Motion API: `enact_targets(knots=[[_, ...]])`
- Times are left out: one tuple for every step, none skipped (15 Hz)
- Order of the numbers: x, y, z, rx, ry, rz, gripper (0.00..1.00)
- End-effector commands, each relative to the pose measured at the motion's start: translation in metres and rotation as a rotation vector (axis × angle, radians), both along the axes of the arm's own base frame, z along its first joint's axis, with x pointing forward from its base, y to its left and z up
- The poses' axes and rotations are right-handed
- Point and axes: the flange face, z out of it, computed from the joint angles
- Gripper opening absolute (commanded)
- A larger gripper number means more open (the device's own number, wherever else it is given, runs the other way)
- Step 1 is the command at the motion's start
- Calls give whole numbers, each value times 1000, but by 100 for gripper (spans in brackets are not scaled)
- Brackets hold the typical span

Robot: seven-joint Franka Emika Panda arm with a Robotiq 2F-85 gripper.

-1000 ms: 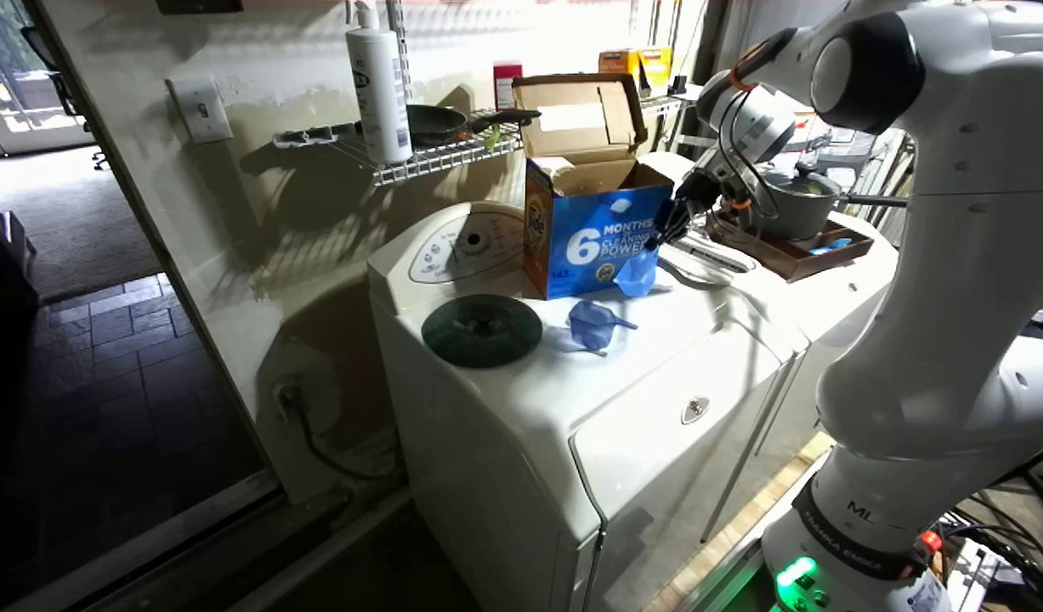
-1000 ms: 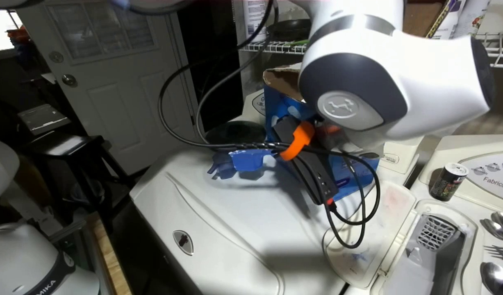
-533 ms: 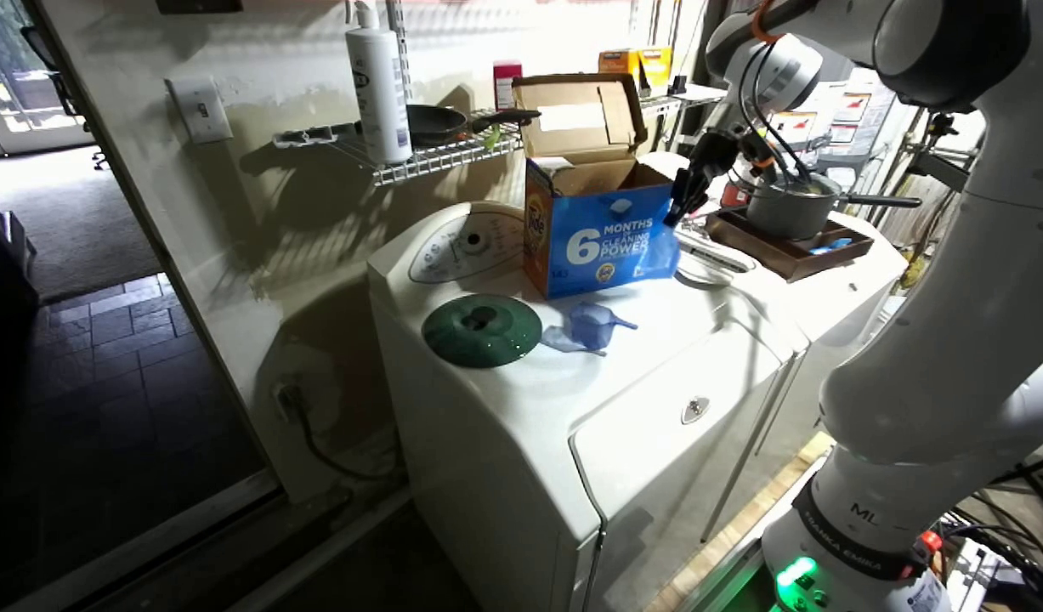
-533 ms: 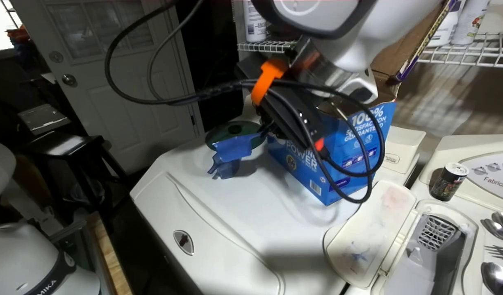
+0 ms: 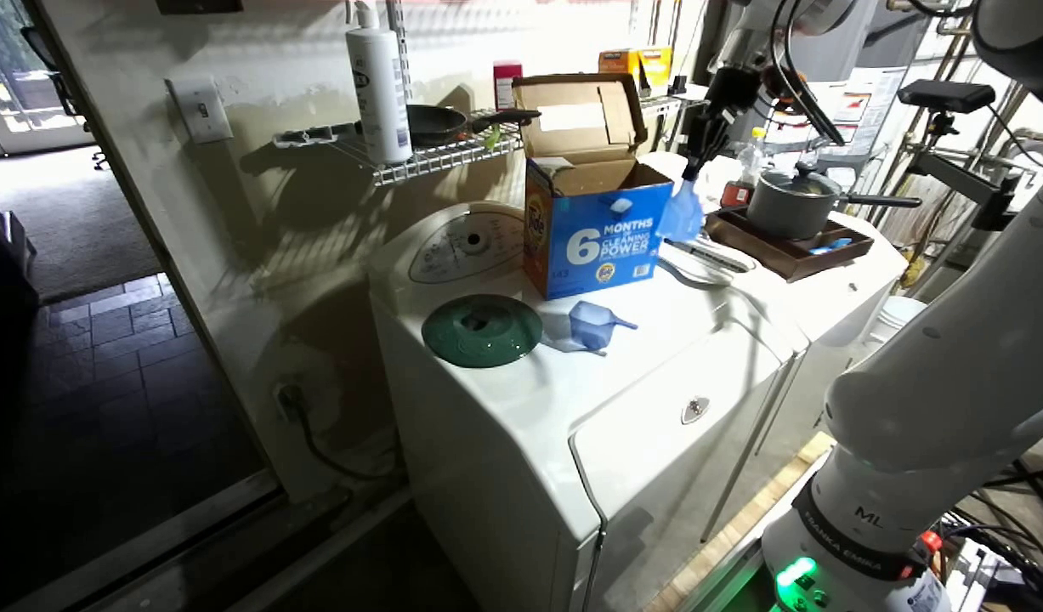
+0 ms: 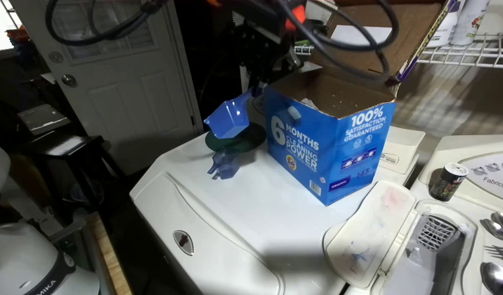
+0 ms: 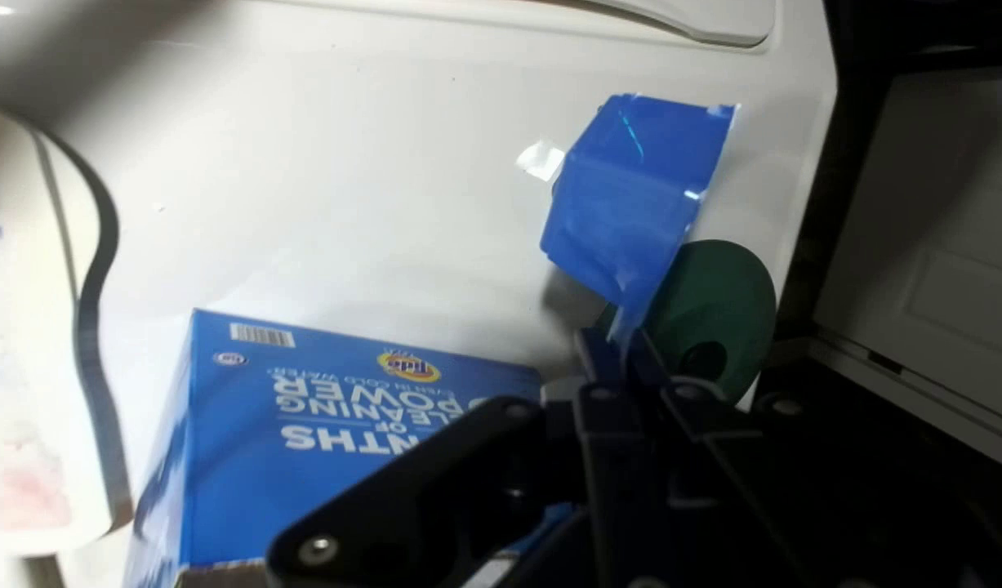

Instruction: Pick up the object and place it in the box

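The box is a blue-sided carton with a large white "6" (image 5: 615, 234). It stands on the washer with its top open and back flap upright; it also shows in an exterior view (image 6: 308, 143) and the wrist view (image 7: 264, 457). My gripper (image 7: 621, 347) is shut on the handle of a blue scoop (image 7: 631, 192). In an exterior view the held scoop (image 6: 228, 119) hangs tilted in the air beside the box, near its upper part, outside it. A second blue scoop (image 5: 591, 325) lies on the washer in front of the box.
A green disc (image 5: 508, 340) lies on the washer left of the box. A wire shelf (image 5: 453, 157) with a white bottle (image 5: 381, 93) and a pan is behind. A pot (image 5: 789, 208) stands in a brown tray. A dark can (image 6: 448, 182) and several spoons and forks lie nearby.
My gripper has risen with the blue scoop, from low in front of the box to near its upper part. The arm has swung up and uncovered the box's front and opening.
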Motion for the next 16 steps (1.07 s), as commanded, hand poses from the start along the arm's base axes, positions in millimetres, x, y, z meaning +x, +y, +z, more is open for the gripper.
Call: enact_targets(knots=[[-4,19,50,-162,-97,3,2],[-2,23,63,-210,-129,6,2],[0,23,75,-254,-171,5,2],[4,24,86,-299,-206,3,2],[8,22,96,-345,-243,-5,2],[13,20,104,-389,-280,-14,2],[20,16,110,-429,-312,-24,2],[27,13,114,-470,-340,-33,2],[33,9,116,-502,-364,-42,2],[40,5,117,-526,-384,-55,2],[46,1,116,-540,-399,-64,2],[52,-2,116,-550,-414,-72,2],[59,-4,114,-548,-424,-76,2],[64,-5,112,-535,-431,-77,2],[68,-4,112,-503,-431,-69,2],[53,-3,107,-521,-419,-59,6]])
